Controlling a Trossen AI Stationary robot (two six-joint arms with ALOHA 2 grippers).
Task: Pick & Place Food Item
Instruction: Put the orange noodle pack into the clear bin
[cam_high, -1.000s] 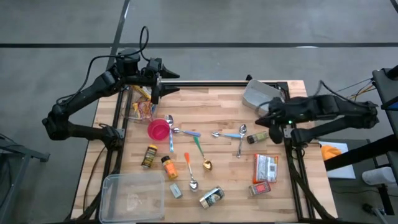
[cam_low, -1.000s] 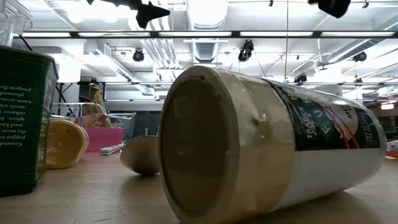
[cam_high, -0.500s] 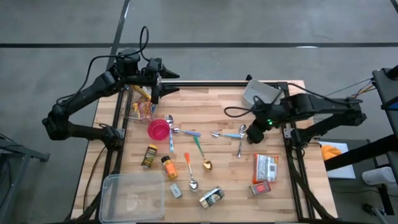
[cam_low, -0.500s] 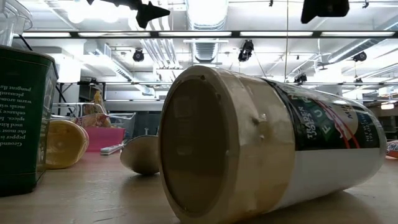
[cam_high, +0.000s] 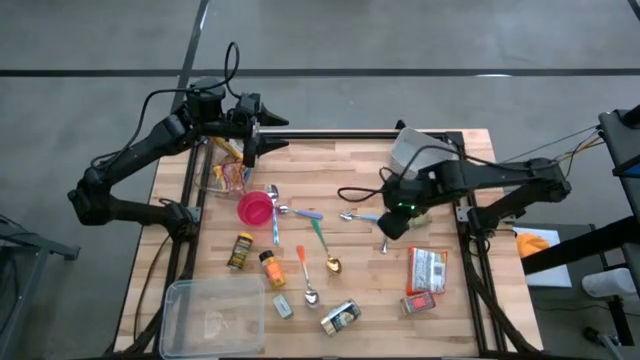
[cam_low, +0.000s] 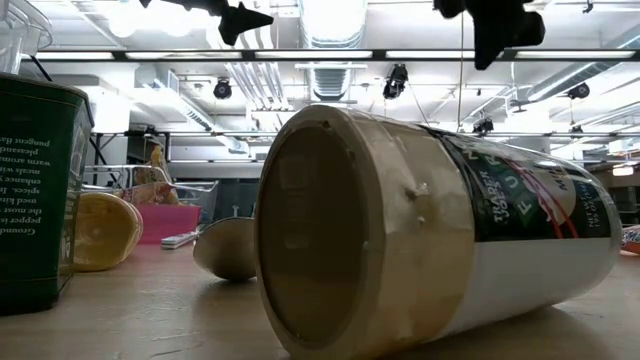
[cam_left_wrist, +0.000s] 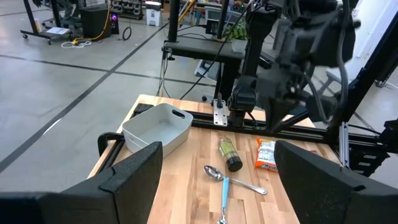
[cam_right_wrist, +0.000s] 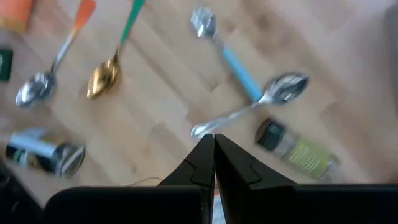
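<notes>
Seen from above, the right gripper (cam_high: 386, 228) hangs low over the middle-right of the butcher-block table (cam_high: 350, 160), its fingers (cam_right_wrist: 213, 151) pinched together on nothing. Their tips sit over the handle of a steel spoon (cam_right_wrist: 249, 111).

The likeliest food item is the small spice jar (cam_high: 420, 215), just beside those tips at about 2 o'clock. It lies on its side, a smooth round cylinder with a dark cap and a green label. Its long axis runs roughly 8 to 2 o'clock, cap end toward the gripper. In my judgement the jaws must spread and straddle the jar across that axis, since a round body may roll if nudged.

A blue-handled spoon (cam_high: 365, 216) crosses nearby at 10 o'clock. At 5 o'clock lies a flat red snack packet (cam_high: 427, 268), crinkly and soft. Farther off at 7 o'clock a labelled canister (cam_high: 342, 317) lies tipped over, and beyond it stands a clear plastic tub (cam_high: 215, 310).

A grey bin (cam_high: 415, 150) sits at 1 o'clock on the far edge. The left gripper (cam_high: 250, 140) waits far across at 10 o'clock, fingers spread and empty, clearly the more distant arm
</notes>
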